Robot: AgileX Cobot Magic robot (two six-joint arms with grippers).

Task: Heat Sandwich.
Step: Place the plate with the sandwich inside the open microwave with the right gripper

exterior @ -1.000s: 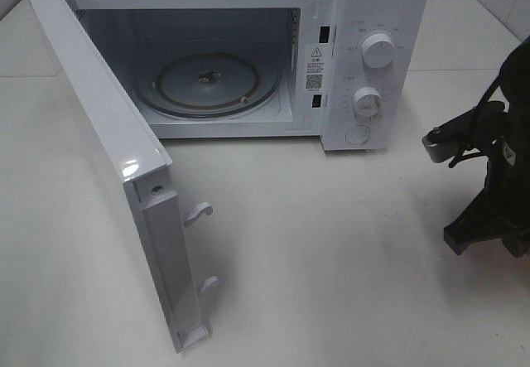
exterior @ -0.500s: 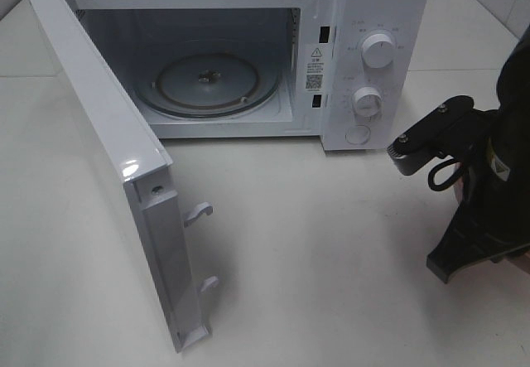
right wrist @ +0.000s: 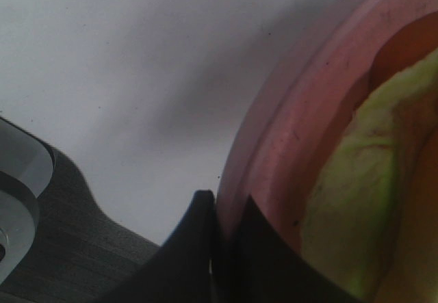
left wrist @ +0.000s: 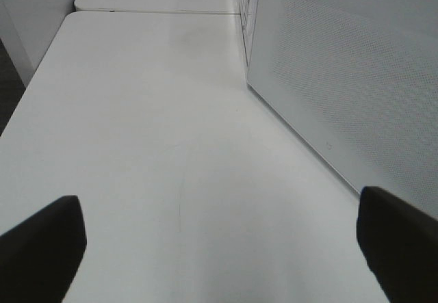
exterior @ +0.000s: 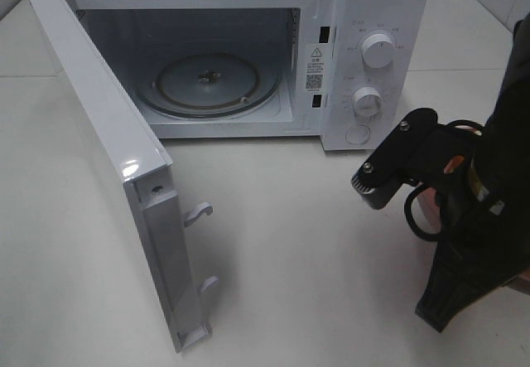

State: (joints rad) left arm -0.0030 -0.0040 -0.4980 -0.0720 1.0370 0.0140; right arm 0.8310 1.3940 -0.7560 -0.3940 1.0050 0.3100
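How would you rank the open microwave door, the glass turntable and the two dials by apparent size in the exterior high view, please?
1. Microwave door: largest, though also nearest the camera.
2. Glass turntable.
3. Upper dial and lower dial: smallest, too alike to rank.

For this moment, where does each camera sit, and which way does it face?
Exterior high: mounted high in front, looking down at the open microwave on the white table; the right arm shows at the right edge.
Left wrist: low over the table, facing along the microwave door's outer face; the open left gripper's fingers show.
Right wrist: close against the pink plate carrying the sandwich; the right gripper is pinching its rim.
Shared: exterior high and left wrist both show the microwave door and table.
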